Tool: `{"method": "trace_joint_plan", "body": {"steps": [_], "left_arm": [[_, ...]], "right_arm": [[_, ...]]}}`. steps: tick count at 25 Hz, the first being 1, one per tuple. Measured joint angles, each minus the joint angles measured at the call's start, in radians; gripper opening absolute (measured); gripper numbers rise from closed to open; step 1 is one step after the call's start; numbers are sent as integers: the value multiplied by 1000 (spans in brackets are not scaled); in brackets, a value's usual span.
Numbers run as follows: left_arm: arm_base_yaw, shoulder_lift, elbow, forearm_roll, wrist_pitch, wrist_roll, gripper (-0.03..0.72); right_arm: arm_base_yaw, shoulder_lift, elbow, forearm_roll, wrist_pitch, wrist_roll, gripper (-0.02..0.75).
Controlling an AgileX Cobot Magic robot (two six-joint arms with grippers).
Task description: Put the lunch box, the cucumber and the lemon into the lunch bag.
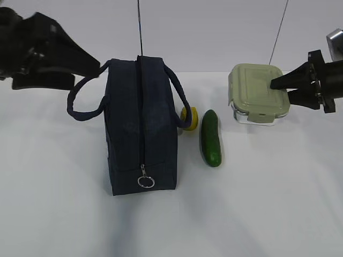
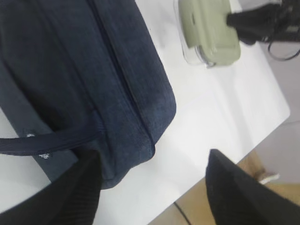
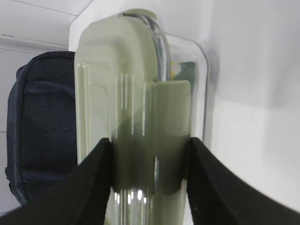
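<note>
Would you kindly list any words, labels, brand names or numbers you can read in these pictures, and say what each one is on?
No text can be read in any view.
lunch bag: pale marks on its side panel in the left wrist view, too small and blurred to read.
lunch box: the lid shows only moulded ridges, no lettering.
cucumber and lemon: no sticker or label visible.

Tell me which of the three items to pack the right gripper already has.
The lunch box: the right gripper is closed on its green lid clip. The cucumber and lemon lie untouched beside the bag.
</note>
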Motion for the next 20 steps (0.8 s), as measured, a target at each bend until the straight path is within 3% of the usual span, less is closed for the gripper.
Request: {"method": "trace_joint_plan", "body": {"steps": [4, 8, 20], "left_arm": [[-75, 61, -34, 154, -17, -121, 501], [-82, 92, -35, 225, -45, -184, 501], [-82, 216, -37, 157, -121, -198, 501]], "right_arm": [[0, 0, 0, 0, 0, 2, 342], [0, 0, 0, 0, 0, 6, 342], [0, 0, 0, -2, 0, 10, 342]]}}
